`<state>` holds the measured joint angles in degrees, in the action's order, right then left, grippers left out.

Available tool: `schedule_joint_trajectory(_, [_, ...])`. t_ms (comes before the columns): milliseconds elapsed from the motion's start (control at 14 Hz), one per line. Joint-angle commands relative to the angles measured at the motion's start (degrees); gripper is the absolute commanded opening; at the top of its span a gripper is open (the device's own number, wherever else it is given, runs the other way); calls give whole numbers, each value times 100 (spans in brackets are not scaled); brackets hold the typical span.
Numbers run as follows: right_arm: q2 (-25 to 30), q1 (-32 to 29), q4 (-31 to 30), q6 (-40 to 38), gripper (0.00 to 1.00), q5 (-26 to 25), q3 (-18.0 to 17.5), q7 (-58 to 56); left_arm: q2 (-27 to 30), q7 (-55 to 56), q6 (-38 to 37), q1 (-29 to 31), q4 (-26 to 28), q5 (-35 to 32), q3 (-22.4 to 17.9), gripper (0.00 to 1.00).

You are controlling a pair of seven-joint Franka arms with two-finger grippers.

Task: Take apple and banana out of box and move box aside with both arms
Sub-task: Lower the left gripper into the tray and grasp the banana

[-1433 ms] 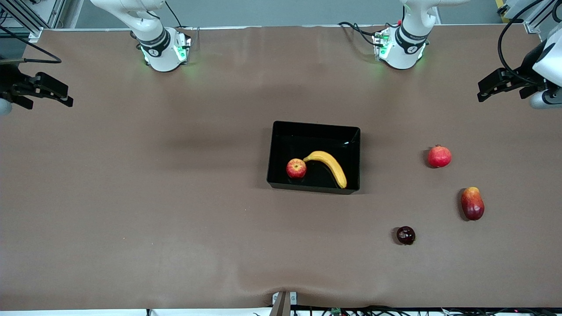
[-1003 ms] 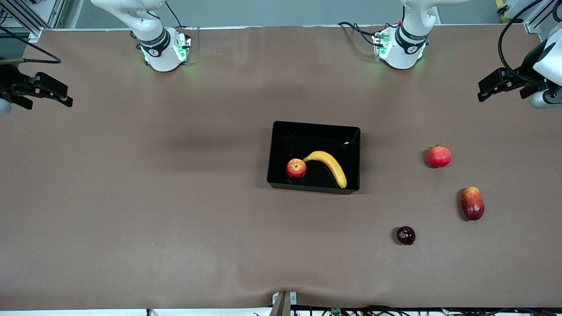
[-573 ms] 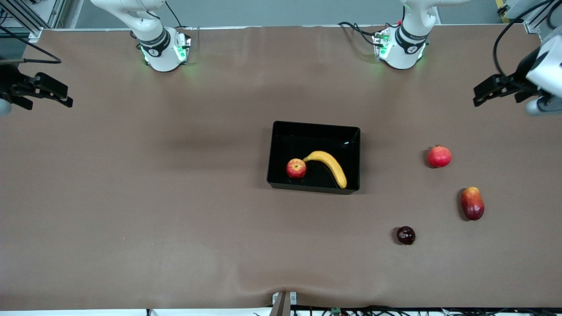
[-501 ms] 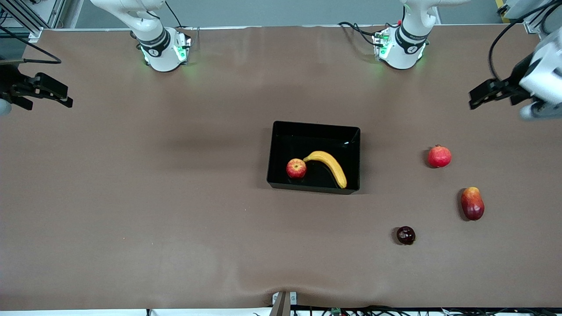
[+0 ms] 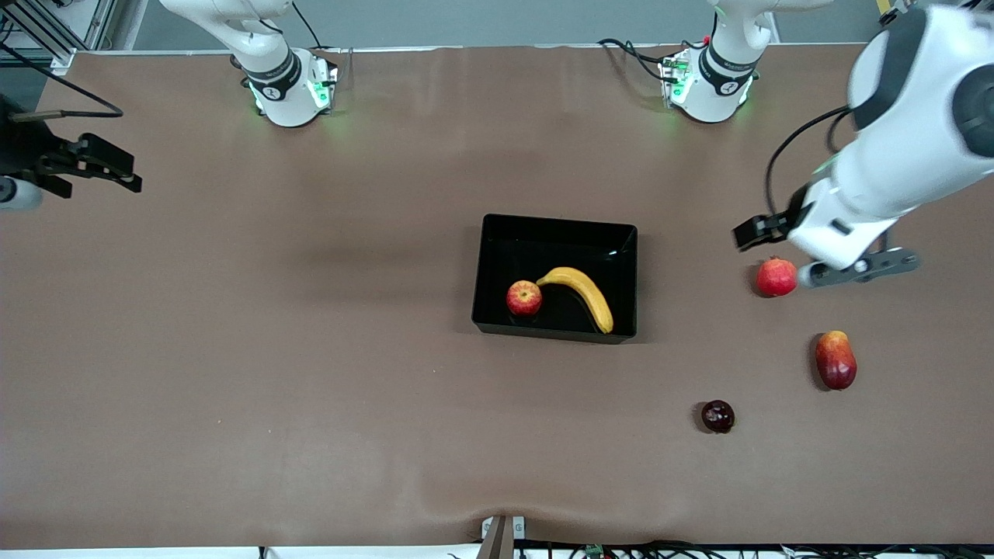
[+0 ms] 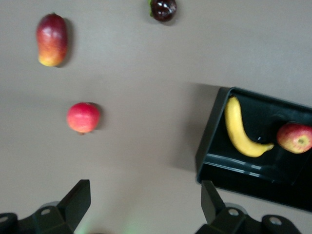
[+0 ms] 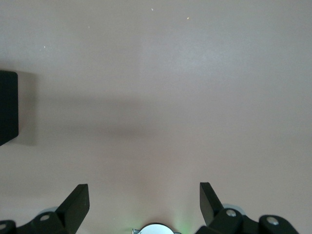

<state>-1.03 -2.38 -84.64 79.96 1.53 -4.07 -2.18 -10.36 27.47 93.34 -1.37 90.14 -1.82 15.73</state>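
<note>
The black box (image 5: 556,223) sits mid-table with the yellow banana (image 5: 582,292) and the small red apple (image 5: 524,298) lying inside it, touching at the banana's stem. My left gripper (image 5: 757,231) hangs open and empty over bare table beside the pomegranate (image 5: 777,277). In the left wrist view the box (image 6: 210,146), banana (image 6: 240,130) and apple (image 6: 295,137) show off to one side of my left gripper (image 6: 145,204). My right gripper (image 5: 128,172) stands open and empty over the table's end by the right arm; its wrist view catches only a corner of the box (image 7: 7,108) past the right gripper (image 7: 145,204).
A red-orange mango-like fruit (image 5: 835,359) and a small dark red fruit (image 5: 717,416) lie nearer the front camera than the pomegranate, toward the left arm's end. The left wrist view shows the pomegranate (image 6: 83,117), mango (image 6: 51,32) and dark fruit (image 6: 163,9).
The left arm has swung in from the table's end, bringing its open gripper to the pomegranate. The right gripper has shifted slightly inward. The fruits and box have not moved.
</note>
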Motion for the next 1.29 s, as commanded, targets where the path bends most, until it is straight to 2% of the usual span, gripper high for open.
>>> schedule_joint_trajectory(0, [-2,27,-8,-7,100,14,-6,-11,43,661,708,31,642,85,368,100])
schedule_joint_trajectory(287, [-2,18,-8,-7,100,14,-6,-20,-149,1654,1790,-3,1435,50,878,100])
schedule_joint_trajectory(645, [-2,0,-17,-15,100,14,-6,-37,-1071,3236,2565,-653,1427,-512,914,100])
schedule_joint_trajectory(1074, [-28,-26,-17,-24,100,14,-6,-64,-1714,3792,3005,-944,1436,-539,897,100])
schedule_joint_trajectory(1218, [-29,-26,-17,-24,100,14,-6,-64,-1890,3905,3005,-962,1436,-775,897,100])
